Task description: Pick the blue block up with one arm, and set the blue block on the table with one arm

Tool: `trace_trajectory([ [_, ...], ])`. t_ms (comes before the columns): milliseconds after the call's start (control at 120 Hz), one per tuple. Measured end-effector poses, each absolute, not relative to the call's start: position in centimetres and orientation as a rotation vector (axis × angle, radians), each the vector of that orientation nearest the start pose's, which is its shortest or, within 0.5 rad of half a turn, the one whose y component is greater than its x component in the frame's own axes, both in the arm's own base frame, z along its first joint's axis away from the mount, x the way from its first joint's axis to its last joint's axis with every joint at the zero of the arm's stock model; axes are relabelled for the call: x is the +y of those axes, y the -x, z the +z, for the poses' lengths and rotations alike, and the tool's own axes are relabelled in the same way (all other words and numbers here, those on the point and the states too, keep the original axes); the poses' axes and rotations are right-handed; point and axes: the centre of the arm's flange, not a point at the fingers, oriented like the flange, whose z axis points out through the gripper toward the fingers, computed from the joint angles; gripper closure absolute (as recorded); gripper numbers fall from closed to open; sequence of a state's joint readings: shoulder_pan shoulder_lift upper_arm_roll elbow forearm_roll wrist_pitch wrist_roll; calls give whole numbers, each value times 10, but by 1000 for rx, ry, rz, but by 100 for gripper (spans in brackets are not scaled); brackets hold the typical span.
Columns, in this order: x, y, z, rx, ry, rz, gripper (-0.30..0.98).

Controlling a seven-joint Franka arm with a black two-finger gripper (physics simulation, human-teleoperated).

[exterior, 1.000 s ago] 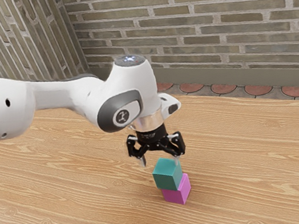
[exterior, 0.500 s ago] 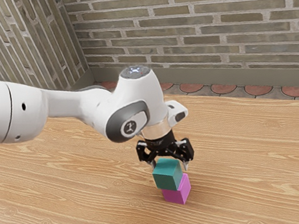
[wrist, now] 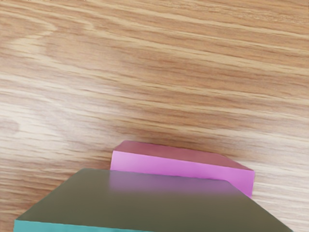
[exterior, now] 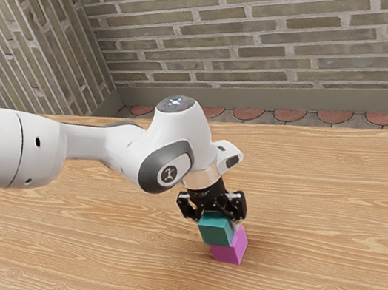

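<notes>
Black and pointing downward, the end effector (exterior: 218, 222) is right at the top of the teal-blue cube-shaped block (exterior: 217, 232); whether it grips the block, I cannot tell. That block sits off-centre on a pinkish-purple cube-shaped block (exterior: 230, 251), which rests on the wood-grained counter (exterior: 329, 226) and juts out from beneath it.

upper block (exterior: 216, 231): on the lower block (exterior: 229, 251), shifted to nine o'clock of the exterior view
lower block: on the tabletop (exterior: 338, 240)
floor (exterior: 290, 115): behind the tabletop, toward one o'clock
wall (exterior: 255, 21): behind this floor
</notes>
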State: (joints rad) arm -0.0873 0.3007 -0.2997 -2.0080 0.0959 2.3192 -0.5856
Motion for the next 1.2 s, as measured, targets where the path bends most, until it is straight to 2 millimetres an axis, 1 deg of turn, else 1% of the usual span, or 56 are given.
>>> trace_trajectory([
  [100,-220,-560,314,-227,3161,-26,22],
  [250,-220,-560,316,-217,3162,-31,24],
  [308,-219,-561,321,-216,3163,-46,27],
  [342,-216,-562,329,-219,3163,-66,28],
  [375,-208,-565,339,-237,3161,-96,28],
  [408,-194,-571,350,-268,3155,-126,29],
  [458,-165,-580,358,-335,3137,-152,29],
  [508,-134,-590,359,-402,3116,-159,28],
  [567,-109,-596,350,-447,3101,-140,28],
  [642,-91,-600,330,-472,3089,-87,28],
  [742,-81,-602,299,-475,3083,-7,28],
  [817,-80,-601,288,-465,3084,21,29],
  [933,-79,-601,281,-449,3088,35,28],
  [1017,-80,-601,280,-438,3091,39,19],
  [1100,-80,-601,278,-428,3094,42,13],
  [1200,-79,-602,287,-420,3098,21,8],
])
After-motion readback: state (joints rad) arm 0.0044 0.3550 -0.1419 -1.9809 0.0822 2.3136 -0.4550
